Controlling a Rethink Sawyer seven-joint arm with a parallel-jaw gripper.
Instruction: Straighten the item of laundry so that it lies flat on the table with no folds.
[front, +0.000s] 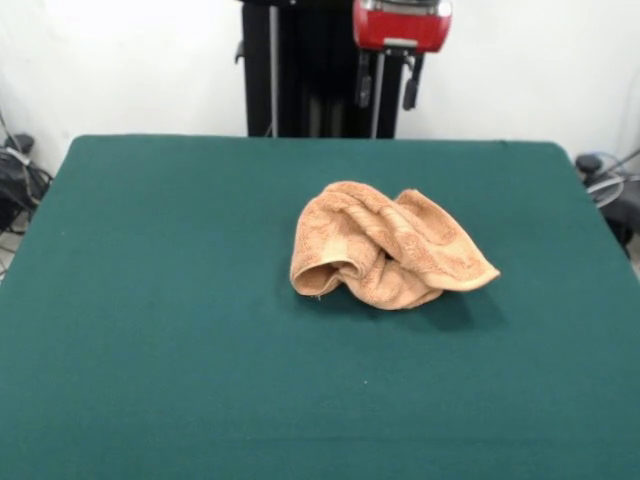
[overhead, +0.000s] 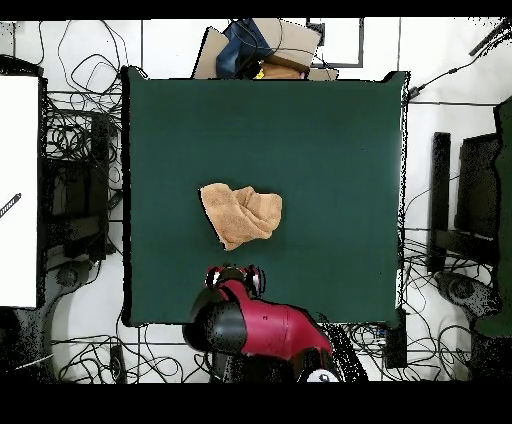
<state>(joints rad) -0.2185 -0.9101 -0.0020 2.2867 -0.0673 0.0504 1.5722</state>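
End effector (front: 390, 88) hangs high at the far edge of the counter (front: 150, 300), under the red wrist housing, w/ two dark fingers (front: 411, 90) pointing down and a visible gap between them: spread apart, holding nothing. It's well apart from the towel (front: 385, 247), not touching cloth or counter. In the overhead view the end effector (overhead: 236, 276) sits just inside the counter (overhead: 330, 130) edge nearest the robot base, w/ the red and black arm (overhead: 260, 330) behind it.

L to R in the front view: bare green felt counter on the left, then the towel approx. centre, slightly right of the middle; bare green again on the right. Towel is orange-tan terry, crumpled in a heap, not flat. Left part rolls over into a rounded fold w/ an open loop at the near-left edge; middle has several ridges and creases; right part ends in a flatter corner pointing to the near right. Shadow under that right side.

Overhead, the towel (overhead: 240, 214) lies near the counter's middle, between centre and the robot side, near the end effector but clear of it. Cables and equipment lie on the floor round the counter.
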